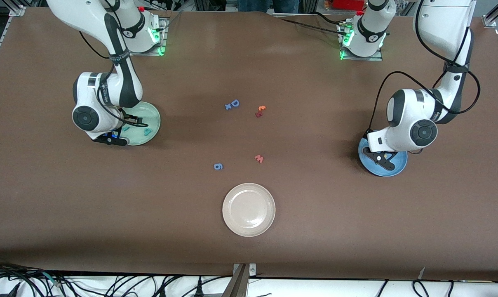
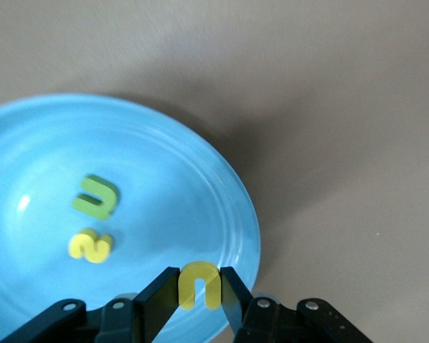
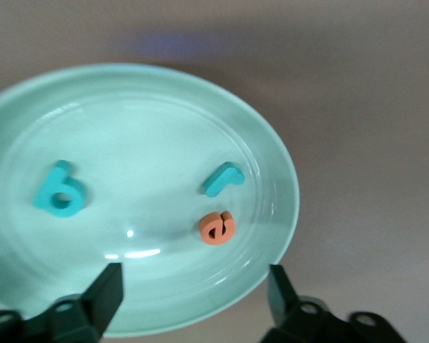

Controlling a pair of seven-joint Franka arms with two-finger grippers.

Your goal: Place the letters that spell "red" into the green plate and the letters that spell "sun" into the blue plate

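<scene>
The letters that spell "red" lie just under the right gripper (image 1: 116, 138) in the front view, where that hand hangs low over the green plate (image 1: 153, 123) at the right arm's end of the table; the left gripper (image 1: 380, 159) hangs low over the blue plate (image 1: 399, 165) at the left arm's end, and a beige-white plate (image 1: 249, 209), a blue "D" (image 1: 234, 103), a blue "g" (image 1: 218, 166), a pink "w" (image 1: 259, 158) and an orange-and-red letter pair (image 1: 260, 111) sit well apart from both hands. In the left wrist view the fingers pinch the yellow "u" (image 2: 199, 284) over the rim of the blue plate, with the olive-green "n" (image 2: 96, 196) and the yellow "s" (image 2: 91, 245) lying on the plate floor ahead of the fingertips. In the right wrist view the jaws stand wide and empty above the green plate, where the teal "d" (image 3: 59, 189), the teal "r" (image 3: 222, 178) and the orange "e" (image 3: 217, 227) rest flat, apart from one another. "Red" looks done; the last step in hand seems to be dropping the "u", which calls for parting the left fingers over the plate, not its edge.
</scene>
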